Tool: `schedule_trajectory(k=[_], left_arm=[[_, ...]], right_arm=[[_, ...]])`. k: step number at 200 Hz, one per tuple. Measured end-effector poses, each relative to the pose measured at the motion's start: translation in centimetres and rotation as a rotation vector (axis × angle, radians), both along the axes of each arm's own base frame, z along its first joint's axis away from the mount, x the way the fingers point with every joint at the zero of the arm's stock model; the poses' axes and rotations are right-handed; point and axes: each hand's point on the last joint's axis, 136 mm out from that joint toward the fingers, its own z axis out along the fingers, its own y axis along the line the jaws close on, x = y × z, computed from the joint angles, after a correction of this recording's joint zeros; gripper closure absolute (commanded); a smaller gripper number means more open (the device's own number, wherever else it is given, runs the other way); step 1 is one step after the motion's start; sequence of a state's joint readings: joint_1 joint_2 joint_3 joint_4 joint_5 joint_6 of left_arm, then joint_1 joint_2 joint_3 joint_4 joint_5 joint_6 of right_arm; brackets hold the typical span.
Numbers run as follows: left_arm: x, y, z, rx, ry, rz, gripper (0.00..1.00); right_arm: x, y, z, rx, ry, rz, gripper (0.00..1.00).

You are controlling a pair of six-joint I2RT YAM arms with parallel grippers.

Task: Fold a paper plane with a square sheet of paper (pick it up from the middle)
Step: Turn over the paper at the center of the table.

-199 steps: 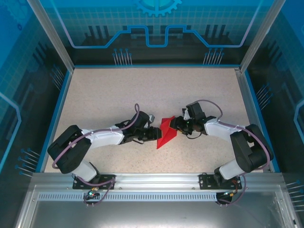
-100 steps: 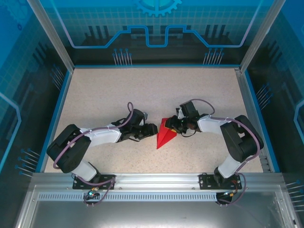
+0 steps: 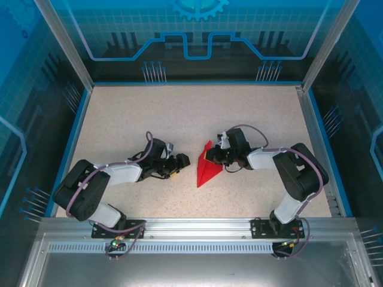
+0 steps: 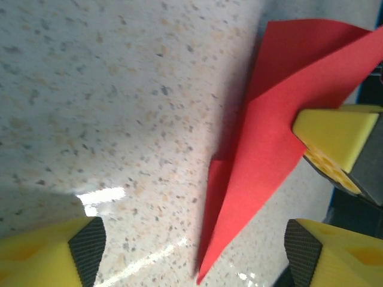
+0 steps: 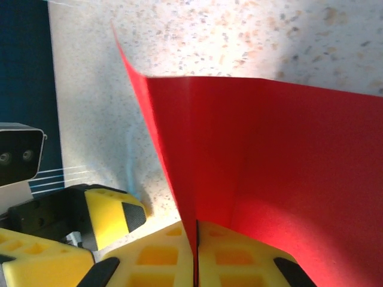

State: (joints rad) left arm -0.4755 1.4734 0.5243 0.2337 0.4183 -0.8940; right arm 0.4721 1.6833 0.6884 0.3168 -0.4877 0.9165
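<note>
Sits near the middle of the speckled table (image 3: 179, 113): a red paper sheet (image 3: 206, 167), folded and creased into a narrow triangle, sharp tip pointing toward the near edge. Clamped along its far right side by the right hand (image 3: 211, 157), yellow fingers (image 5: 251, 263) pressed together on the paper in the right wrist view, one flap rising steeply from the pinch to a thin raised edge, the rest spreading out to the right. Just to the left, the left hand (image 3: 181, 161), clear of the sheet, fingers (image 4: 54, 257) spread well apart with nothing but bare table between them. From the left wrist, a partly lifted sheet throwing a shadow onto the table at its left, and one yellow finger of the right hand against its right edge. Both arms stretched low across the table, hands facing each other with the sheet in between. Blue-lit panels on the left, right and far sides.
</note>
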Motion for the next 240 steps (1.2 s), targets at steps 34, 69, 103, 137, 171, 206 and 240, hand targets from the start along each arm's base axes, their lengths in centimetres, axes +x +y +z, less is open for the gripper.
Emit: schedule_trajectory(k=[34, 69, 103, 137, 171, 206, 240], left_arm=[[0.0, -1.0, 3.6, -0.108, -0.089, -0.033, 0.02], [0.4, -2.1, 7.9, -0.233, -0.187, -0.056, 0.01], [0.5, -2.9, 10.1, -0.324, -0.21, -0.071, 0.11], [0.5, -3.4, 11.6, -0.382, -0.232, -0.083, 0.3], [0.0, -4.7, 12.5, -0.424, -0.254, -0.124, 0.45], [-0.1, -5.1, 12.6, -0.438, -0.259, -0.135, 0.56], [0.0, -5.2, 13.0, -0.45, -0.272, -0.134, 0.65]], right_arm=[[0.5, 0.5, 4.8, 0.105, -0.084, 0.017, 0.92], [1.3, 0.9, 9.8, 0.205, -0.159, 0.034, 0.91], [1.1, 1.3, 12.1, 0.258, -0.169, 0.051, 0.9], [0.7, 1.7, 12.8, 0.296, -0.143, 0.064, 0.9], [0.6, 1.9, 13.5, 0.332, -0.127, 0.071, 0.9], [0.4, 2.1, 13.9, 0.354, -0.116, 0.078, 0.89], [0.2, 2.1, 14.0, 0.36, -0.11, 0.088, 0.89]])
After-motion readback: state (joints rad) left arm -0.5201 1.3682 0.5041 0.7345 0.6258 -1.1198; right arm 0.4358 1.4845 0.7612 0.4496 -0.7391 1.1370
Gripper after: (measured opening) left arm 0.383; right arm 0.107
